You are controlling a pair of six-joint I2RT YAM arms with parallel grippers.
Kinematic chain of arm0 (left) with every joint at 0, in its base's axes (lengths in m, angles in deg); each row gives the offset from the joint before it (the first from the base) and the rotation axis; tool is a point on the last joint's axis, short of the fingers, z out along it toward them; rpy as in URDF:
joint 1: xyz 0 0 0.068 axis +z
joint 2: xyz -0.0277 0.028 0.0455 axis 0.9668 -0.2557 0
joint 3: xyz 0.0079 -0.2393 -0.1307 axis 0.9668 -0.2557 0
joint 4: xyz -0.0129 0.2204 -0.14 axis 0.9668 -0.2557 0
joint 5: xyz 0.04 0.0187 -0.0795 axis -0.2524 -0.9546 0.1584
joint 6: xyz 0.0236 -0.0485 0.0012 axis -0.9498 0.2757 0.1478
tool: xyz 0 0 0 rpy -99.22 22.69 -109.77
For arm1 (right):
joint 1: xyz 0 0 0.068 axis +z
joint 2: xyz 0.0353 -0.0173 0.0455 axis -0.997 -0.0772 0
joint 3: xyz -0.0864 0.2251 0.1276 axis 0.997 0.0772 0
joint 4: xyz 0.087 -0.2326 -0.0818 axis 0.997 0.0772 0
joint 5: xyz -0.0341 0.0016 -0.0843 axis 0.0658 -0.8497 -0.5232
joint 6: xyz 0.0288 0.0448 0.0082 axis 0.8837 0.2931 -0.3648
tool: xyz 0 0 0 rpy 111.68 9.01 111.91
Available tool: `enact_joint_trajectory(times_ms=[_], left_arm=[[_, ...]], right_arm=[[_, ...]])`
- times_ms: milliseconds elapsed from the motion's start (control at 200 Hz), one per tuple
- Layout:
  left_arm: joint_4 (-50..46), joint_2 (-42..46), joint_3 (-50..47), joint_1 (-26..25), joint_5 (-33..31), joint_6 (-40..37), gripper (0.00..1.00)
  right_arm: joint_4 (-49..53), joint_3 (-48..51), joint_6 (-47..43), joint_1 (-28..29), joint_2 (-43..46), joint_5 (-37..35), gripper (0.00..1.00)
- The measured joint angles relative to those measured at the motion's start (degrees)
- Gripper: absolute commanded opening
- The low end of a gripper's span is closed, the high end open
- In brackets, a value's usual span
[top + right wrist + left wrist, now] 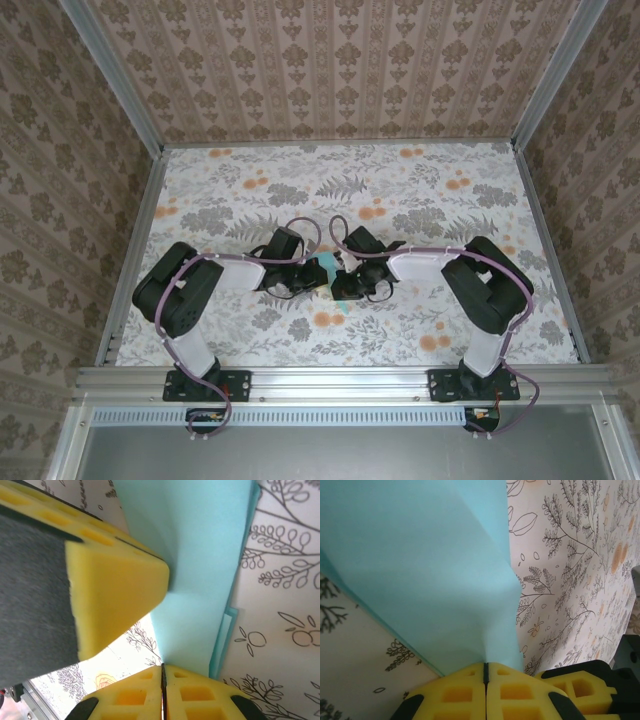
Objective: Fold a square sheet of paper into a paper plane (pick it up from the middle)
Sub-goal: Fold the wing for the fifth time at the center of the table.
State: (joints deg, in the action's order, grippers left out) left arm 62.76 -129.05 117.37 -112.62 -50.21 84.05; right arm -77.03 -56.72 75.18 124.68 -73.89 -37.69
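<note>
The turquoise sheet of paper [327,268] lies between my two grippers at the middle of the table. In the left wrist view the paper [420,570] spreads up from my left gripper [485,665], whose yellow fingers are shut on its lower edge. My right gripper [163,666] is shut on another edge of the paper [200,570], where folded layers [227,630] show along the right side. From above, the left gripper [311,280] and right gripper [339,285] nearly touch. The grippers hide most of the outline, so I cannot tell whether it has a paper plane's shape.
The floral tablecloth [250,190] covers the table, with patterned walls on three sides and an aluminium rail [340,380] at the near edge. The left gripper's yellow finger [115,585] looms close in the right wrist view. The right gripper's finger [577,685] sits beside the left one.
</note>
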Motion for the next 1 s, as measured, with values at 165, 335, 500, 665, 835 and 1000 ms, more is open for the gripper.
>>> enact_joint_trajectory(times_ms=[165, 335, 500, 665, 835, 1000], left_arm=[[-0.02, 0.00, 0.00, 0.02, -0.15, 0.90, 0.05], [-0.04, 0.00, -0.07, 0.02, 0.09, 1.31, 0.05], [-0.48, 0.00, -0.11, 0.00, 1.03, 1.57, 0.05], [-0.48, 0.00, -0.22, 0.02, 1.42, 1.75, 0.05], [-0.42, 0.00, -0.22, 0.35, 1.16, 1.75, 0.05], [-0.26, 0.00, -0.22, 1.20, 1.03, 1.73, 0.05]], right_arm=[[-0.11, 2.19, -0.68, 0.48, 1.55, -0.02, 0.09], [-1.27, 5.25, -0.61, 1.27, 3.80, -0.35, 0.09], [-3.17, 8.61, 0.61, 1.84, 6.25, -0.92, 0.09], [-3.08, 10.93, 1.51, 2.12, 8.70, -1.29, 0.09], [1.81, 12.11, 1.51, 2.58, 11.21, -1.36, 0.09], [6.36, 12.17, 0.83, 2.84, 13.60, -1.75, 0.10]])
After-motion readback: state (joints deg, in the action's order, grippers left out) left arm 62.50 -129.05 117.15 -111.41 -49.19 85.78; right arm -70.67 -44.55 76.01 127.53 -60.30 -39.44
